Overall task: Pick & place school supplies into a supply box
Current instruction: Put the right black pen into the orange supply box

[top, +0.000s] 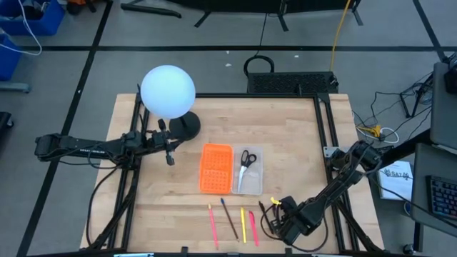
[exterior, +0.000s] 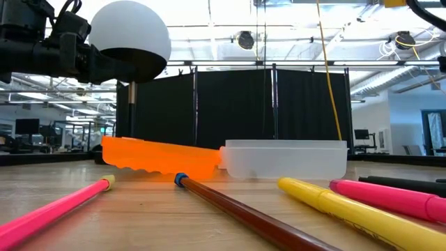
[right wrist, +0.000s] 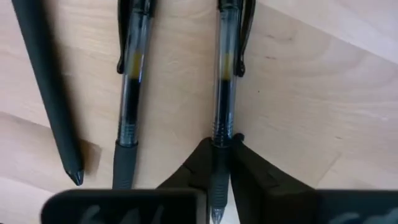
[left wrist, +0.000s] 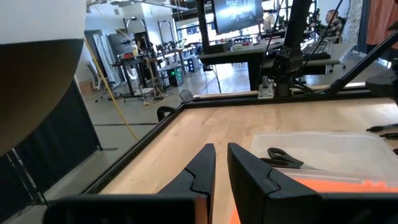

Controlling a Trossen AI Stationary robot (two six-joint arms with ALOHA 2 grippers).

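Only pen (right wrist: pixel 219 93) tip behind gripper (right wrist: pixel 217 165).

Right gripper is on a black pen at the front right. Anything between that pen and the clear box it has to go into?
Nothing visible blocks it. The right gripper is closed on the black pen; bare table lies between there and the clear box. Only the scissors lie inside it, and the other pens lie off to the side.

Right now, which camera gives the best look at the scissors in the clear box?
The high view: it looks straight down on the black-handled scissors lying whole in the clear box. The left wrist view catches only the handles at a low angle. In the low view the box wall hides them, and the right wrist view shows only pens.
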